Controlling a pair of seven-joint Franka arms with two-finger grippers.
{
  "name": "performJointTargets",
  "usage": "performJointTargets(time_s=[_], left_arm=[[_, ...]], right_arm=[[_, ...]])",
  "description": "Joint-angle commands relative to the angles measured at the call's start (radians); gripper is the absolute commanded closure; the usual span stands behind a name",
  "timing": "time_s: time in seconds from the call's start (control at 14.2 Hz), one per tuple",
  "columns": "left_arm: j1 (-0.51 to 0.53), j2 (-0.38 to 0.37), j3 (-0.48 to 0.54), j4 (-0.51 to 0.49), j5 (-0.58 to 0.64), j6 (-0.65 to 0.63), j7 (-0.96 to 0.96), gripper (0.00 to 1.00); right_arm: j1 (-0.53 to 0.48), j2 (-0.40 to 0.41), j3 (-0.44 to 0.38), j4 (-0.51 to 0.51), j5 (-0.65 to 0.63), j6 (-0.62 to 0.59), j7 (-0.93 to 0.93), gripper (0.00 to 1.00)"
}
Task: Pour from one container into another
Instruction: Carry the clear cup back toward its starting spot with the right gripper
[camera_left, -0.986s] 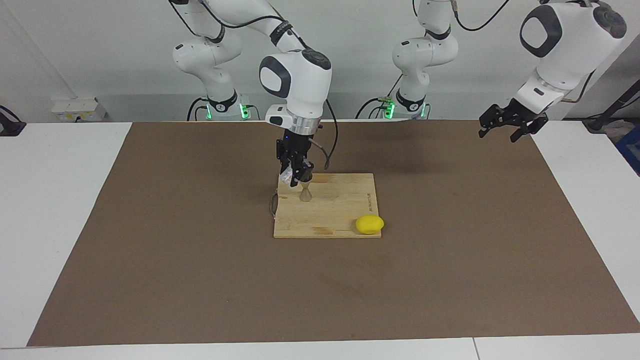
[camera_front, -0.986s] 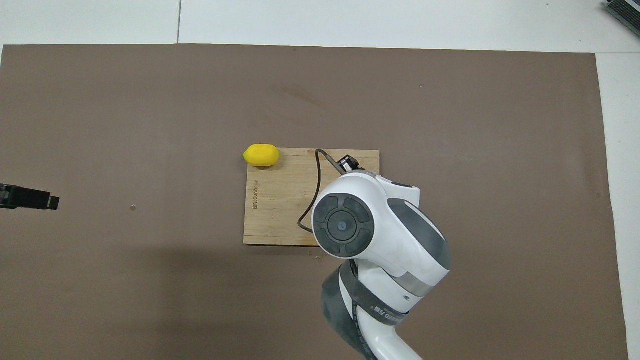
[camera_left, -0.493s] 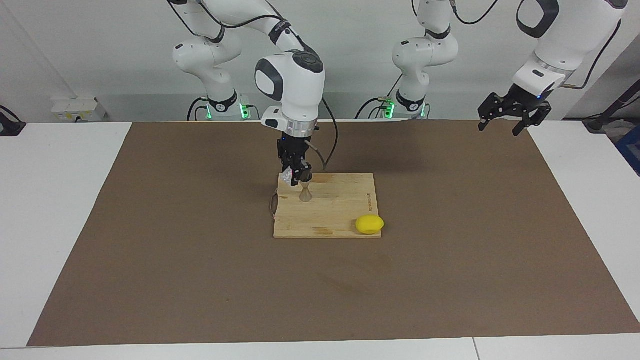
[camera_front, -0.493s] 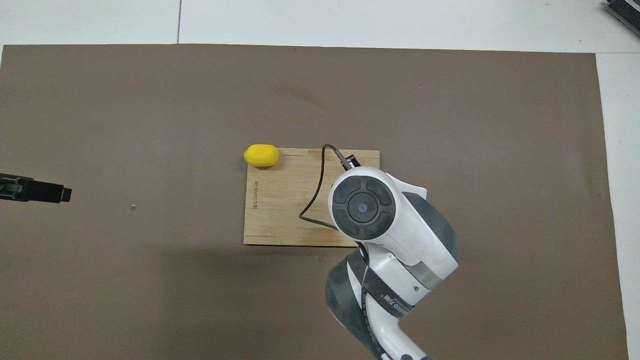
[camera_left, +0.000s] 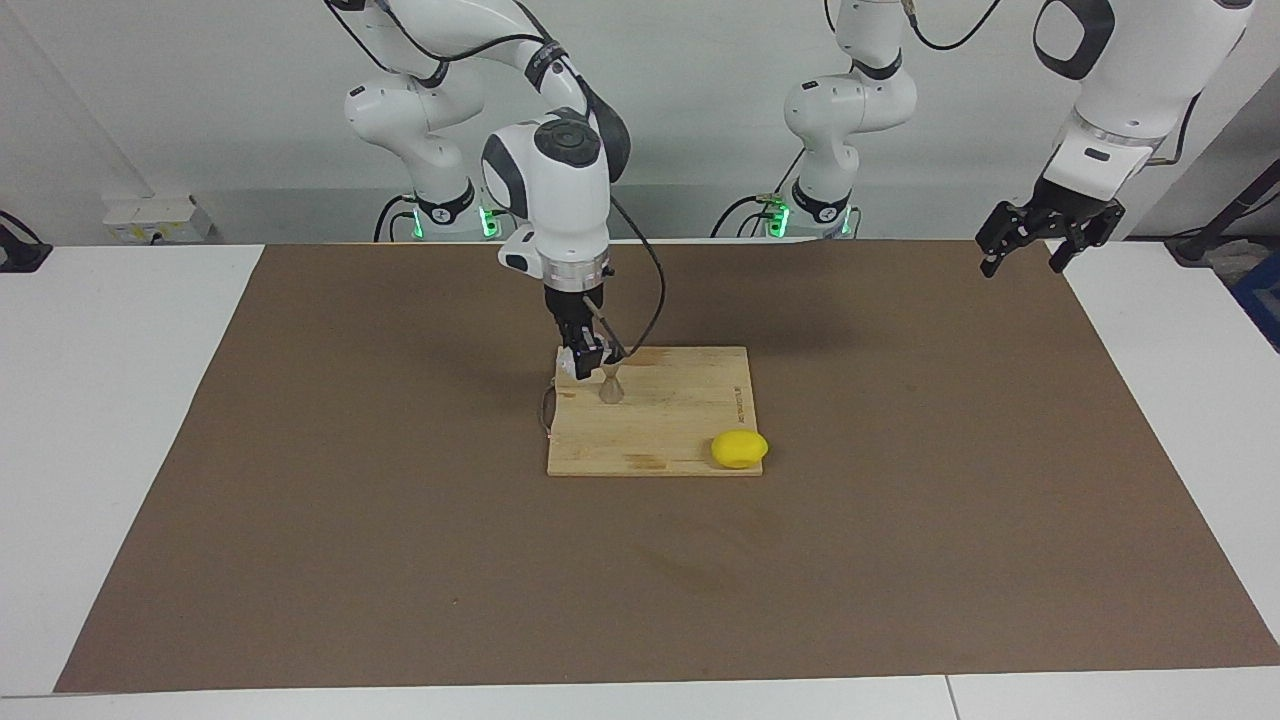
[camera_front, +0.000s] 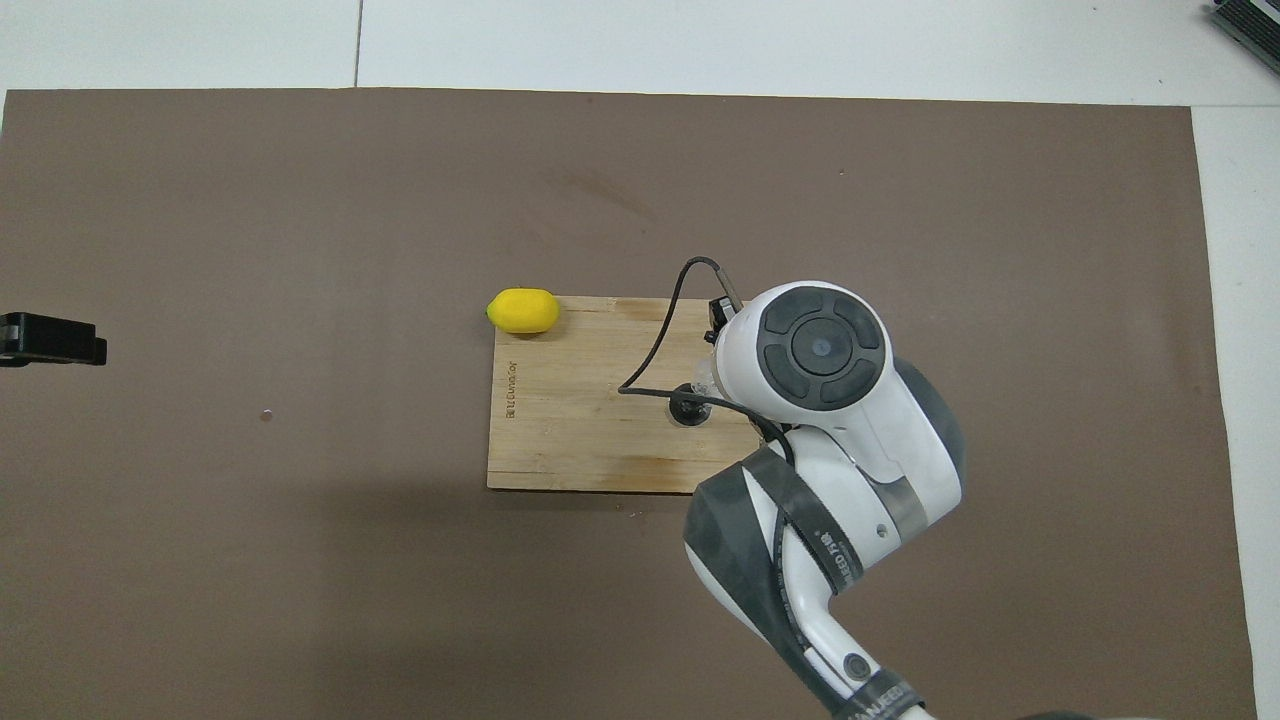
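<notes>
Over the cutting board (camera_left: 655, 410), right gripper (camera_left: 590, 358) clenched the clear cup (camera_left: 572, 362), tipped just above the upright jigger (camera_left: 611, 386); left gripper (camera_left: 1045, 237) released, waiting.

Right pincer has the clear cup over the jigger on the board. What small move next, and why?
Probably tip the cup back upright: the right pincer holds it, shut, just above the jigger, which stands upright on the board. The left pincer waits.

Robotics lab: four Franka arms (camera_left: 560, 190), white table (camera_left: 120, 400) w/ brown mat (camera_left: 900, 480).
</notes>
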Motion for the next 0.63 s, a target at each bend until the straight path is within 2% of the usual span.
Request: performJointTargets(time_s=[0.0, 0.14, 0.21, 0.28, 0.42, 0.56], left_arm=[[-0.010, 0.062, 0.007, 0.082, 0.023, -0.074, 0.045, 0.00], [-0.005, 0.048, 0.013, 0.050, 0.023, -0.069, 0.144, 0.00], [-0.012, 0.057, 0.014, 0.065, 0.021, -0.057, 0.144, 0.00], [-0.008, 0.073, 0.016, 0.112, 0.009, -0.074, 0.143, 0.00], [-0.005, 0.163, 0.016, 0.240, 0.000, -0.175, 0.144, 0.00], [-0.002, 0.171, 0.018, 0.265, -0.003, -0.189, 0.142, 0.00]], right_arm=[[-0.049, -0.006, 0.009, -0.022, 0.101, 0.026, -0.062, 1.00], [-0.086, -0.006, 0.009, -0.036, 0.191, 0.035, -0.125, 1.00], [-0.109, -0.009, 0.009, -0.051, 0.234, 0.038, -0.165, 1.00], [-0.129, -0.012, 0.009, -0.066, 0.279, 0.038, -0.214, 1.00], [-0.187, -0.015, 0.009, -0.094, 0.381, 0.035, -0.304, 1.00], [-0.261, -0.012, 0.009, -0.138, 0.458, 0.031, -0.410, 1.00]])
